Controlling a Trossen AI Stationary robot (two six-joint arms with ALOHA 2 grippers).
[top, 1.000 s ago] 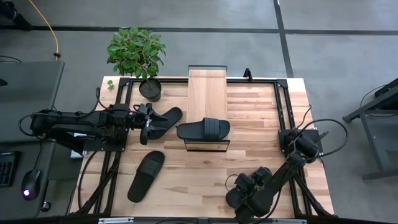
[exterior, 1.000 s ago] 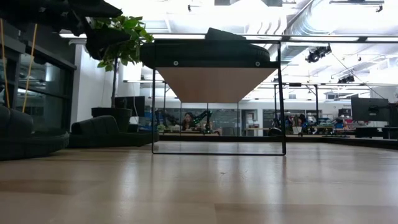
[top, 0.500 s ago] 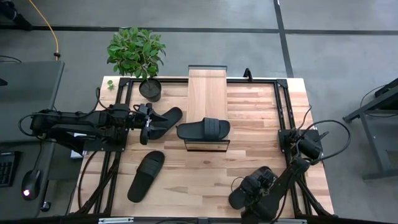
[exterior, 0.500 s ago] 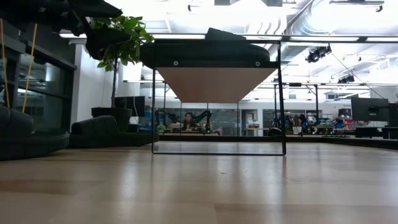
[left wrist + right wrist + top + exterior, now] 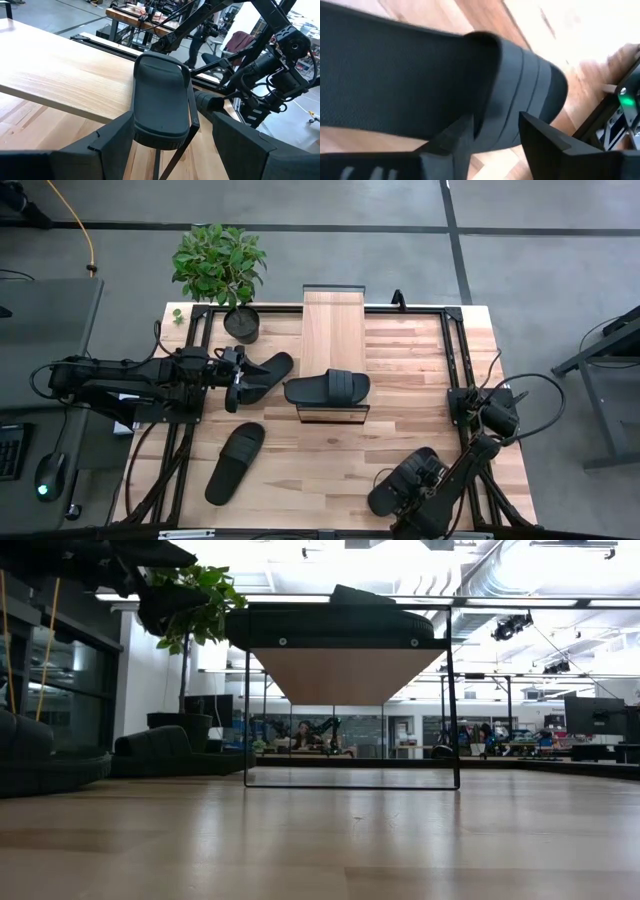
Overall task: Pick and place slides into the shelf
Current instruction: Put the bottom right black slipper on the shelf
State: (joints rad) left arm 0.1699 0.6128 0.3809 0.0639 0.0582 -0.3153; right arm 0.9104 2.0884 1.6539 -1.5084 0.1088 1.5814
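Observation:
One black slide (image 5: 328,388) lies across the near end of the light-wood shelf (image 5: 333,320), its end overhanging toward my left arm; the low view shows this slide (image 5: 335,625) on top. A second slide (image 5: 264,374) lies left of the shelf. My left gripper (image 5: 234,385) (image 5: 170,117) is open at its near end; whether they touch I cannot tell. A third slide (image 5: 235,462) lies flat on the table's near left. My right gripper (image 5: 402,484) (image 5: 495,117), at the near right, is closing over the fourth slide (image 5: 395,85), which it mostly hides from above. My right gripper is over the fourth slide's ribbed strap (image 5: 512,90), at the strap's open edge. One finger (image 5: 452,145) is at the strap's edge on the footbed side and the other finger (image 5: 545,145) is outside it. Whether the sole is clear of the table does not show.
A potted plant (image 5: 222,270) stands at the table's far left corner, close to the left arm. Dark frame rails (image 5: 452,350) run along the table's left and right sides. Bare wood (image 5: 320,465) lies between the third slide and the right gripper.
My right arm has folded a little, and its gripper has shifted slightly right and nearer. The left arm and the first three slides have kept still.

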